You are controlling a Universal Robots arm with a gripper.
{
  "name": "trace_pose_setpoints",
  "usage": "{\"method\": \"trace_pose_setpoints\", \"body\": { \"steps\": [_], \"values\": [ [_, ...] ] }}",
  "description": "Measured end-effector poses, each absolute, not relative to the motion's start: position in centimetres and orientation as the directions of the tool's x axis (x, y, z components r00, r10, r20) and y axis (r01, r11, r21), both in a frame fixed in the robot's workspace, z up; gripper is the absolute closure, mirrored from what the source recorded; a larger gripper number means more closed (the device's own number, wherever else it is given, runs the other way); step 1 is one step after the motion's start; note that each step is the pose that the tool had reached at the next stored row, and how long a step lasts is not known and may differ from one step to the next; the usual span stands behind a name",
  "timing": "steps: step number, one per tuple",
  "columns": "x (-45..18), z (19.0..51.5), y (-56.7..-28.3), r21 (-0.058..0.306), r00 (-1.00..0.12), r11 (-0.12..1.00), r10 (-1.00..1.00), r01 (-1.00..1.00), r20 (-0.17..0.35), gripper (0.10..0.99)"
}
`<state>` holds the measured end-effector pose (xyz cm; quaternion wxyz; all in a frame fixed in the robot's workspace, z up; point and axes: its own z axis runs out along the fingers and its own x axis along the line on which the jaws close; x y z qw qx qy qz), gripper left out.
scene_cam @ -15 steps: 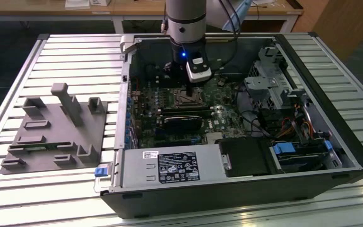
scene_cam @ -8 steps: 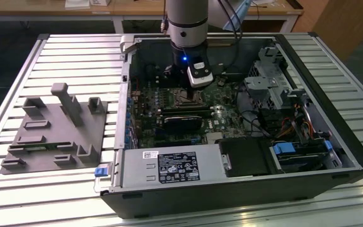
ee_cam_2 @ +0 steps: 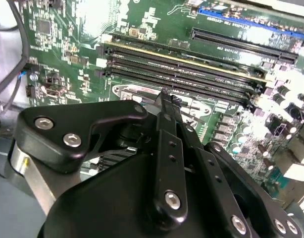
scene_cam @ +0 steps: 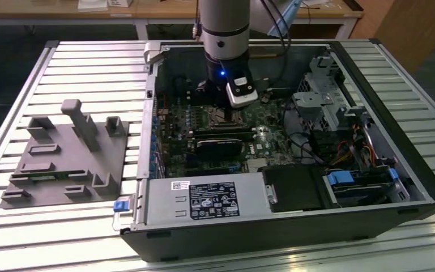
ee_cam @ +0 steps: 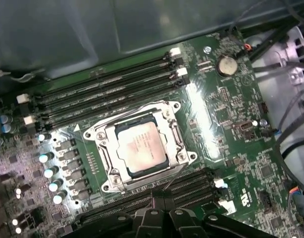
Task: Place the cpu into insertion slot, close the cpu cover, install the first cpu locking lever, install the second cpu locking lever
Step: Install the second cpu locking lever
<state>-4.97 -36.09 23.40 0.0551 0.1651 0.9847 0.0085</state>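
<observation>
The cpu, a pale silver square, lies in the insertion slot on the green motherboard. The cpu cover, a silvery frame, lies flat around the chip. Thin lever rods run along the socket's sides; I cannot tell whether they are latched. My gripper hovers just off the socket's edge, over the long memory slots, and its fingers look shut with nothing between them. In the second wrist view the gripper points down at the socket's metal rim. The exterior view shows the gripper low inside the case, right above the insertion slot.
The open computer case walls in the board. Long black memory slots flank the socket on two sides. A black cooler, a power supply, drive bays and cables crowd the case. A grey fixture plate lies at the exterior view's left.
</observation>
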Motion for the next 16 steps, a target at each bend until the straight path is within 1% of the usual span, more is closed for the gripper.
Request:
{"method": "trace_pose_setpoints", "body": {
  "steps": [8, 16],
  "values": [
    [-5.3, 22.9, -36.2, 0.035, -0.968, 0.974, 0.226, 0.224, -0.106, 0.98],
    [-6.2, 22.3, -36.6, 0.037, -0.977, 0.983, 0.183, 0.18, -0.105, 0.98]
  ]
}}
